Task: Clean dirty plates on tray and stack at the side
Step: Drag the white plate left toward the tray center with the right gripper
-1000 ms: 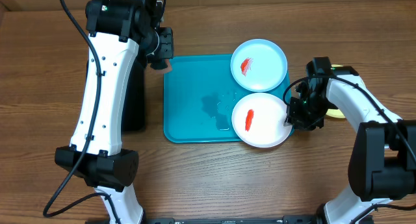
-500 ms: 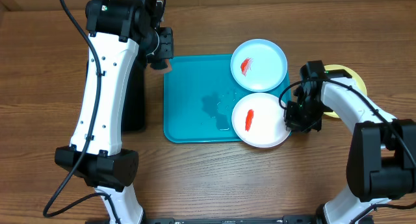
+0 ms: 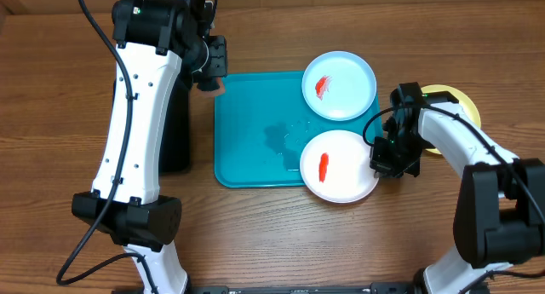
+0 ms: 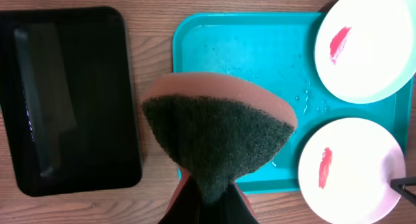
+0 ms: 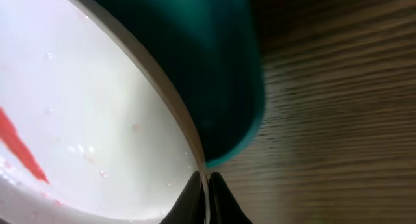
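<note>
Since the earlier frame the right end effector (image 3: 385, 162) has shifted slightly nearer and pinched the right rim of the white plate (image 3: 341, 179), which has slid slightly nearer. The plate sits at the tray's (image 3: 255, 123) near-right corner, overhanging it, directly left of that end effector. The left end effector (image 3: 209, 68), pinching a sponge (image 4: 218, 130), hangs at the far-left corner, well apart; the right arm is nearer.

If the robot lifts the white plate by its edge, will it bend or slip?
Probably stiff: the white plate looks evenly round though the right gripper pinches its rim. It may tilt, held at one edge only. Droplets on it suggest a slippery grip.
</note>
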{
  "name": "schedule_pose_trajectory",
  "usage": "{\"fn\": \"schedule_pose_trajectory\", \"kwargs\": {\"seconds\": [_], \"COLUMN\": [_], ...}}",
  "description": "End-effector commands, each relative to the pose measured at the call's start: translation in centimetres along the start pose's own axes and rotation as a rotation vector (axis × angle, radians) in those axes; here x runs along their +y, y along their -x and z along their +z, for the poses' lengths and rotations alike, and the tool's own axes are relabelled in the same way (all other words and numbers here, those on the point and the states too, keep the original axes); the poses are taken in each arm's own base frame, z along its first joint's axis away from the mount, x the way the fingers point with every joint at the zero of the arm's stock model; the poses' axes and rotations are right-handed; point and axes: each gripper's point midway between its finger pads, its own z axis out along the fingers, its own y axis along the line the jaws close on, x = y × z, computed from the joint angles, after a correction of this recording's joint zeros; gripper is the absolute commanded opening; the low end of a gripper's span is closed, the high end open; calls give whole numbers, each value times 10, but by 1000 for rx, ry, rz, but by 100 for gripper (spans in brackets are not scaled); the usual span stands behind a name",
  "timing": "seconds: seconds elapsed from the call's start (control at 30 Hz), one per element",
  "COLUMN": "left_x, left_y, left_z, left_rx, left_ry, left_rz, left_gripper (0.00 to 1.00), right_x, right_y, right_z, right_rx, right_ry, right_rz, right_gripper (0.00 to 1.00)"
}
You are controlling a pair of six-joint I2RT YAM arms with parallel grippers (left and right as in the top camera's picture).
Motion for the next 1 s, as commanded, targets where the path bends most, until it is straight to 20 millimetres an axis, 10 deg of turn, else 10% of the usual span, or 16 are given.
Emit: {"fn": "schedule_pose_trajectory", "kwargs": {"seconds": [0.0,0.97], "left_x": [-3,-2], "left_y": [1,-1], "left_z": [-4,-4], "left_rx": [-19,-9], "left_ry": [-7,-8], "left_rz": [2,2], "left_gripper": [4,4], "right_x": [30,123], "right_y": [-6,10], "right_z": [-22,-23], "right_rx": [-61,-310], "right_ry": [91,137], "right_rz": [-49,-141], "right_gripper": [4,4]}}
